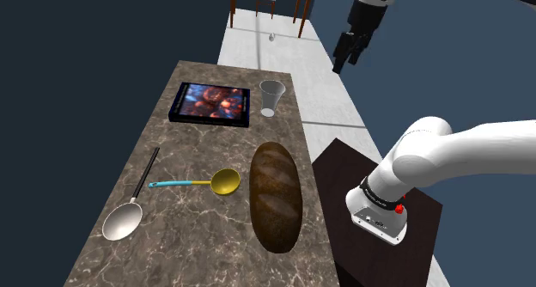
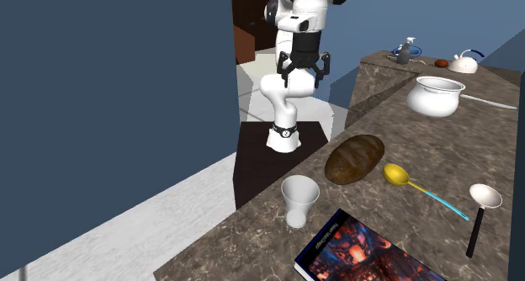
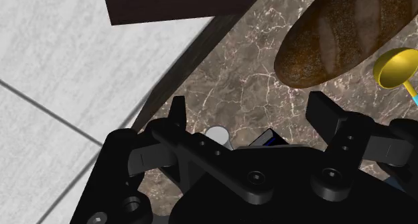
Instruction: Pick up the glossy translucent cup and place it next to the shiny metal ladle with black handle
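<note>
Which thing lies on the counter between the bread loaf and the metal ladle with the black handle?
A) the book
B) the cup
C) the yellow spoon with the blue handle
C: the yellow spoon lies between the bread loaf and the ladle.

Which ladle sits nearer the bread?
The yellow ladle with the blue handle, its bowl right beside the bread; the silver ladle with the black handle lies farther off.

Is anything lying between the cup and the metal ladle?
Nothing tall. The translucent white cup and the shiny metal ladle with black handle have the blue handle of the yellow spoon between them.
</note>
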Robot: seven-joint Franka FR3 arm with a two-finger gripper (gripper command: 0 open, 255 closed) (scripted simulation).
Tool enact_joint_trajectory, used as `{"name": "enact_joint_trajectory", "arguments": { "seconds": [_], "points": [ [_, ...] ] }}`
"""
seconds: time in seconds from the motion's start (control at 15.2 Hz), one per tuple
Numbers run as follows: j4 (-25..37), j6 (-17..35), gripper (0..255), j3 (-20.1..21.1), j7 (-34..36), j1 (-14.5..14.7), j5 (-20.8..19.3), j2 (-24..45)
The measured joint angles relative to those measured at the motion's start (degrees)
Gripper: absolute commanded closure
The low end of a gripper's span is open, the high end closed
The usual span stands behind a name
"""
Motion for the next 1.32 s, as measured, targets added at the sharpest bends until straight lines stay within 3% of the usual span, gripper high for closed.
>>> {"name": "enact_joint_trajectory", "arguments": {
  "seconds": [0.26, 0.79, 1.32],
  "points": [
    [-0.45, 3.73, 0, 1.02, 0.07, 0.2, -0.77, 3.23],
    [-1.21, 18.33, 0, 5.54, 2.21, 0.5, -4.41, 16.98],
    [4.05, 29.37, 0, 9.29, 6.13, -0.58, -11.86, 33.82]
  ]
}}
